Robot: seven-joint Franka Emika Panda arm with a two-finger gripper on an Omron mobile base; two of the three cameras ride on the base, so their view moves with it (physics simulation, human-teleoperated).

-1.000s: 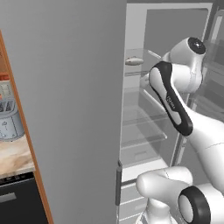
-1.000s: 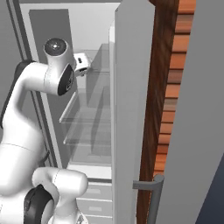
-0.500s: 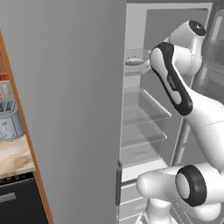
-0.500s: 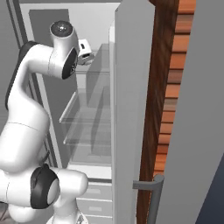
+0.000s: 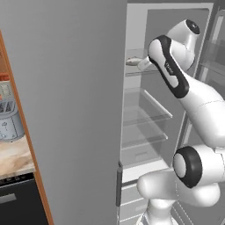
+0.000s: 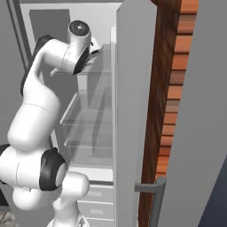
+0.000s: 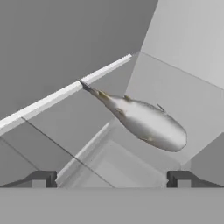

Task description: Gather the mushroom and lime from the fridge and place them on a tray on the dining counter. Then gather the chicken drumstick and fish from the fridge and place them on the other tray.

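A silver fish [image 7: 142,122] lies on a glass shelf of the open fridge [image 5: 145,114], its thin tail toward the shelf's front edge. In the left base view the fish [image 5: 134,62] shows as a pale shape on the upper shelf, partly behind the arm. My gripper [image 7: 111,178] is open, its two dark fingertips [image 7: 40,178] spread wide, and it hangs short of the fish with nothing between them. In the right base view the hand is up at the top shelf, inside the fridge [image 6: 95,111].
The fridge's grey left door [image 5: 70,110] stands open at my left, the right door [image 6: 133,115] with its bar handle [image 6: 153,199] at my right. Lower glass shelves [image 5: 143,110] are bare. A wooden cabinet edge [image 5: 24,127] and counter lie further left.
The arm has risen and reached deeper into the fridge, bringing the hand up to the top shelf. The jaws have stayed wide.
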